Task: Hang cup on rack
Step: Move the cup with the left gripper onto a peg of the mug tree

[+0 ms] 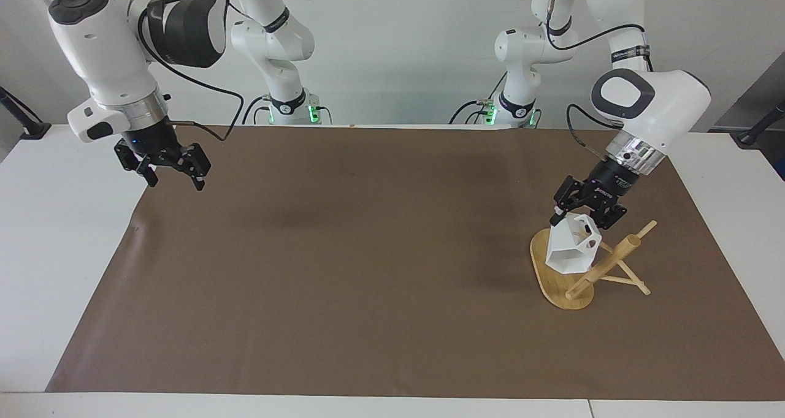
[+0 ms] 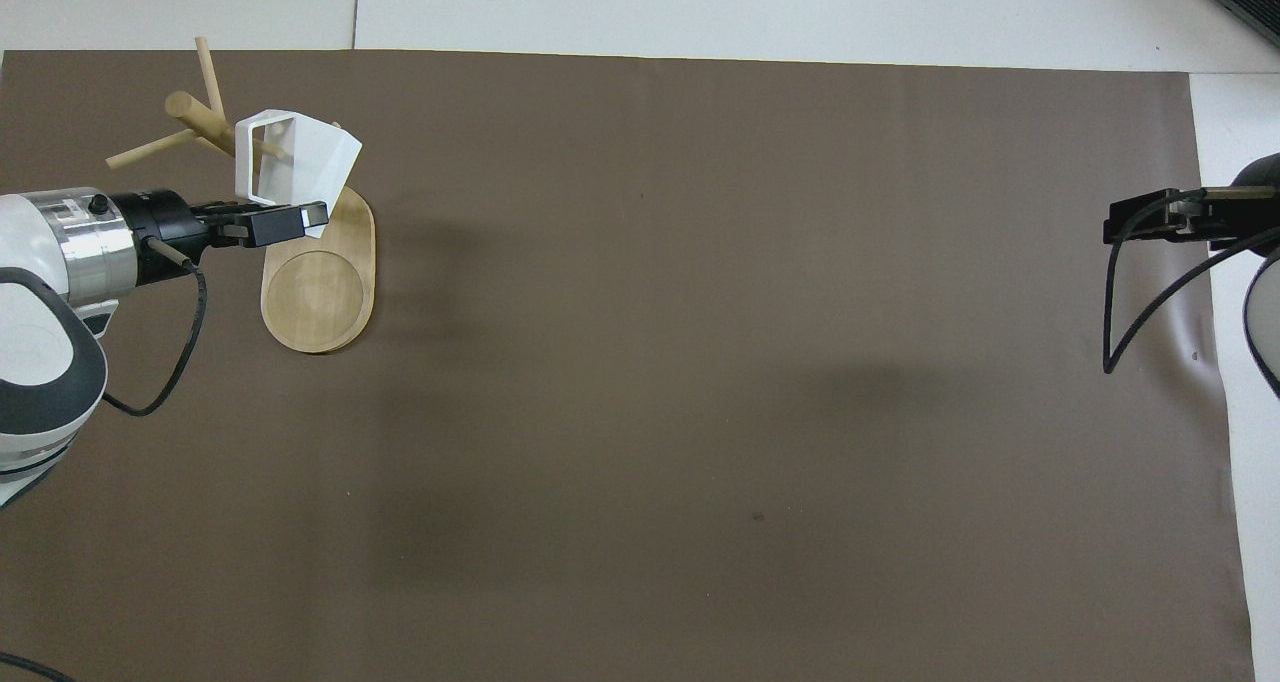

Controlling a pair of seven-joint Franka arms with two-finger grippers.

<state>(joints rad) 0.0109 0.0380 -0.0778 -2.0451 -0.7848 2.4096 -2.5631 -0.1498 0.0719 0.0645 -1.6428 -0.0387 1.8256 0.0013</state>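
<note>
Cup: white, matte, with flat angular facets and a polygonal rim; its handle is an angular loop with a large four-sided opening, seen in the overhead view; it hangs tilted over the rack, mouth turned away from the robots, at the left arm's end of the table; the left gripper is clamped on its upper edge, fingertips closed on the cup wall; whether a peg passes through the handle hole cannot be told, since the cup covers that part of the rack; the rack is light bamboo, with a flat oval base carrying a shallow round recess, one thick round post leaning away from the robots, and thin dowel pegs projecting from it; the base lies on a brown mat of smooth sheet material, slightly wrinkled at the right arm's end; small white lettering on the left gripper body is too fine to read; the right gripper waits in the air over the mat's edge at the right arm's end, jaws spread and holding nothing; the overhead view cuts it off at the frame edge.
</note>
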